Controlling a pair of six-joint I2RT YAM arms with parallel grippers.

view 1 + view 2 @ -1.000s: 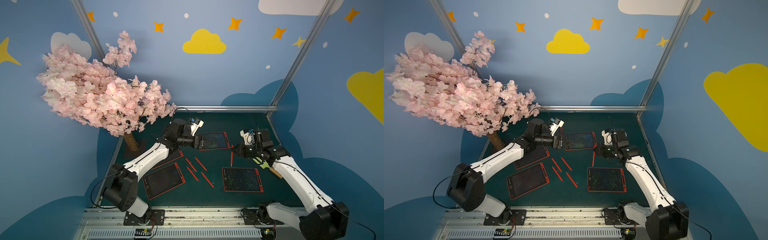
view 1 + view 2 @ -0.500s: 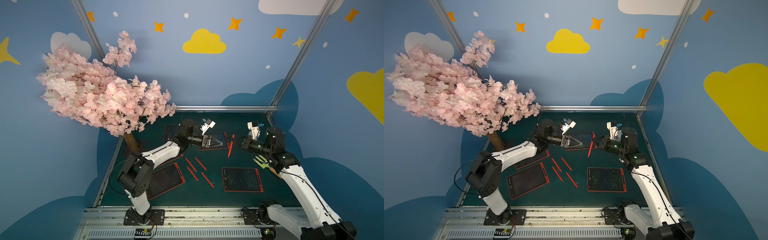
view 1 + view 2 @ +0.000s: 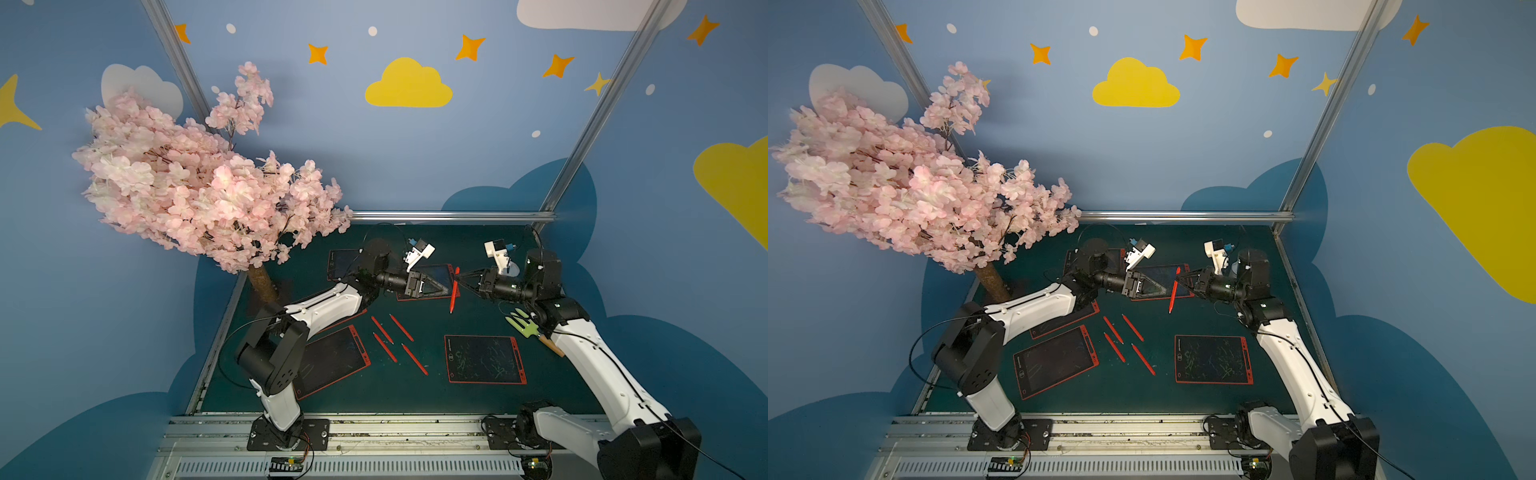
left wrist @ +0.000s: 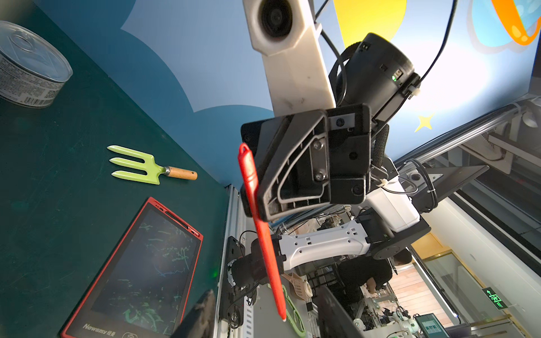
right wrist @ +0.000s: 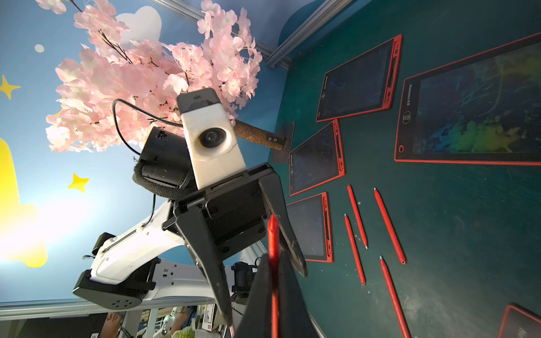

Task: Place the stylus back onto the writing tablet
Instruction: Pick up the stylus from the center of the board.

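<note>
My right gripper (image 3: 460, 286) is shut on a red stylus (image 3: 454, 291) and holds it about upright in the air above the green table, in both top views. The left gripper (image 3: 449, 287) faces it tip to tip. In the left wrist view the stylus (image 4: 260, 222) hangs between my left fingers (image 4: 202, 313), which stand apart. In the right wrist view one left finger (image 5: 288, 234) is right beside the stylus (image 5: 273, 234). A red-framed writing tablet (image 3: 432, 274) lies under the grippers, another (image 3: 484, 359) at the front right.
Several loose red styluses (image 3: 401, 345) lie mid-table. More tablets (image 3: 332, 361) lie at the left, one partly under the left arm. A green hand fork (image 3: 523, 326) and a tin can (image 4: 29, 67) sit at the right. A blossom tree (image 3: 262, 282) stands at the back left.
The right gripper has lifted the stylus off the table area and carried it toward the left gripper. The left gripper has swung over to meet it, and its jaws have narrowed.
</note>
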